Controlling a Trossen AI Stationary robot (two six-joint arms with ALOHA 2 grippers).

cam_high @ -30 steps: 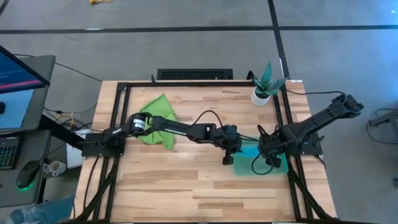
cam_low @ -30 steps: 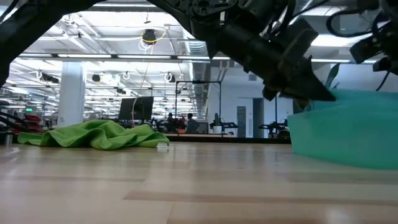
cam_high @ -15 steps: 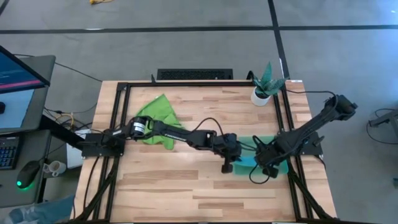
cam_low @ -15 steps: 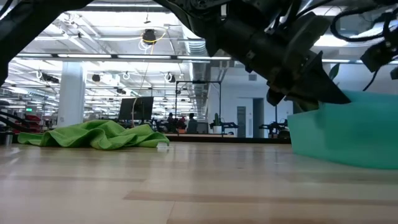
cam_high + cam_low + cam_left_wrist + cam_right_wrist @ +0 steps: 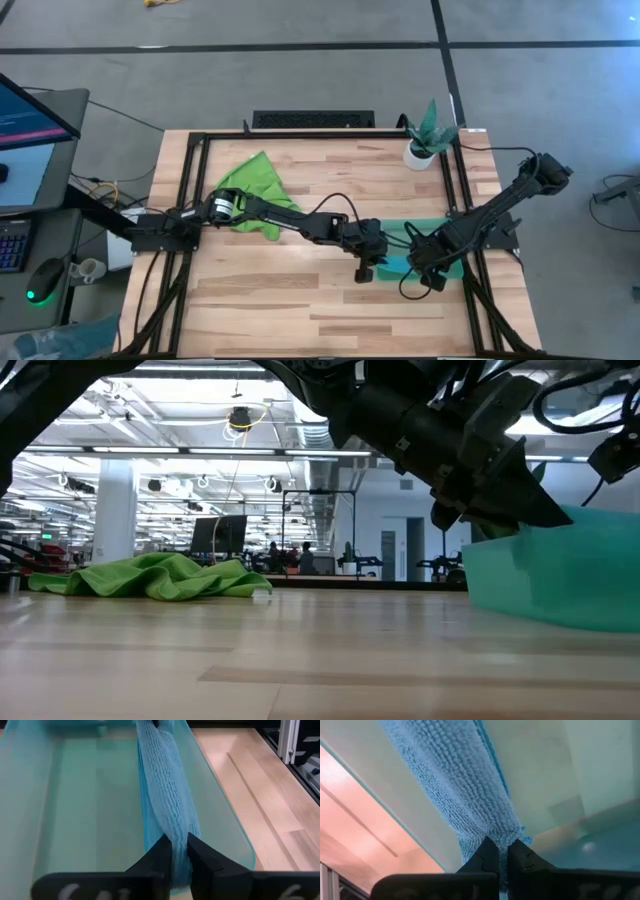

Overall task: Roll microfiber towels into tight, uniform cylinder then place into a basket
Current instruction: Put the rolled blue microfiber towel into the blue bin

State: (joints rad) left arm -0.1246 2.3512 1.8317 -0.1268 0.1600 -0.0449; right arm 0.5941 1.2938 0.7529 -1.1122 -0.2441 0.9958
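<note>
The sky-blue towel (image 5: pixel 398 264), rolled into a long cylinder, is stretched between my two grippers over the teal basket (image 5: pixel 420 228). It runs lengthwise close to one long wall (image 5: pixel 225 820). I cannot tell whether it lies on the basket floor. My left gripper (image 5: pixel 363 270) is shut on one end and my right gripper (image 5: pixel 428 272) on the other. The lime green towel (image 5: pixel 255 185) lies crumpled on the table at the far left, and also shows in the low view (image 5: pixel 160 575). My left gripper pinches the roll's end (image 5: pixel 176 837) between its two fingers. The fingers point along the roll, and the roll runs straight away from them over the basket. My right gripper pinches the opposite end (image 5: pixel 499 836), bunched narrow between its two fingers. The roll widens away from them.
A small white pot with a green plant (image 5: pixel 420 152) stands at the far right corner. A black frame (image 5: pixel 200 140) borders the tabletop. Bare wood lies along the near edge and in the middle of the table. The basket wall (image 5: pixel 560 570) stands at the right in the low view.
Both grippers have gone a little toward the table's near edge, carrying the blue roll between them. Both stay shut on its ends. The green towel has not moved.
</note>
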